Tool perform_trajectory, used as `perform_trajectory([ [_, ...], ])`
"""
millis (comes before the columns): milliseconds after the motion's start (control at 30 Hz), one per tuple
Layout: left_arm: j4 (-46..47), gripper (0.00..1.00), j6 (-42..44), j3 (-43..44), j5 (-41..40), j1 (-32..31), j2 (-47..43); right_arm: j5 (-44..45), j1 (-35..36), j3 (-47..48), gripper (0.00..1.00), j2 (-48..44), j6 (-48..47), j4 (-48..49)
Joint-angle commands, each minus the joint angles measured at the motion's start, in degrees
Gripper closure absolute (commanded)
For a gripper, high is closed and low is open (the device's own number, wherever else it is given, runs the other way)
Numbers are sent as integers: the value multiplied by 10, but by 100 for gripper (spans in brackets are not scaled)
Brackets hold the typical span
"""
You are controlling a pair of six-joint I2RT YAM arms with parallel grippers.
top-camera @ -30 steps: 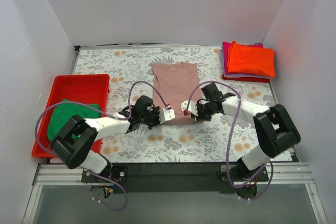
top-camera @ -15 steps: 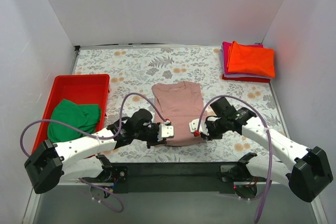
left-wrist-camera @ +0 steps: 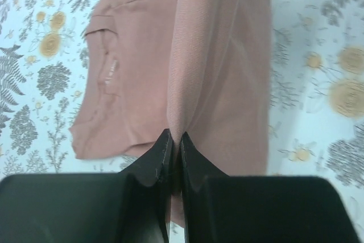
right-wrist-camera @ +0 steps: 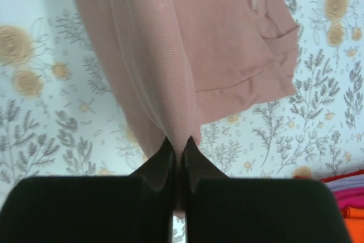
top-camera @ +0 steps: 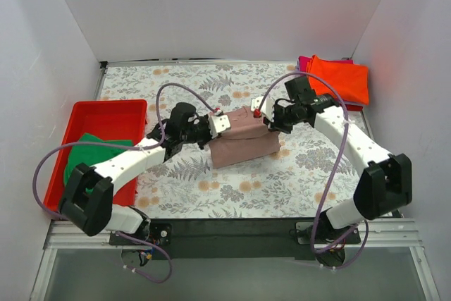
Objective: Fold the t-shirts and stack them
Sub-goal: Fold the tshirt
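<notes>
Two end effectors are raising the dusty-pink cloth t-shirt (top-camera: pixel 243 144) at frame centre. The left end effector (top-camera: pixel 220 123) and right end effector (top-camera: pixel 259 111), each clamping its hem, are carrying that edge up-frame from the lower area they occupied a moment ago, so the crosswise fold is likely nearing completion. Flower-printed bench (top-camera: pixel 282 181) and plain white walls (top-camera: pixel 232 12) are surrounding it.

bright even diffuse light, only a faint soft shadow under the pink tee (top-camera: pixel 243 147), reddish glow on the right wall (top-camera: pixel 394 54), wrist views kinda soft, floral tablecloth (left-wrist-camera: pixel 318 55) washed out there, dark bottom edge blurry
</notes>
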Motion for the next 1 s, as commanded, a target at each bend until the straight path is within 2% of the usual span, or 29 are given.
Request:
perform_trajectory([
  [0, 53, 100, 13, 53, 8, 28, 41, -15, -29, 75, 99, 53, 21, 13],
  [33, 84, 100, 9, 61, 8, 38, 69, -18, -31, 88, 99, 81, 25, 15],
  [233, 126, 100, 1, 125, 0, 64, 150, -6, -45, 186, 99, 159, 60, 46],
  [367, 131, 100, -12, 150, -8, 82, 197, -7, -52, 223, 99, 209, 70, 58],
  [733, 134, 100, -52, 162, -25, 115, 251, 0, -54, 271, 99, 302, 111, 93],
  [867, 105, 100, -67, 191, -31, 119, 281, 6, -54, 296, 99, 328, 132, 103],
  [900, 96, 100, -74, 206, -46, 119, 287, 8, -53, 302, 96, 334, 144, 106],
  [933, 87, 91, -97, 216, -54, 120, 292, 11, -52, 308, 91, 347, 150, 107],
  [967, 78, 75, -111, 227, -68, 120, 307, 17, -53, 319, 69, 353, 158, 108],
])
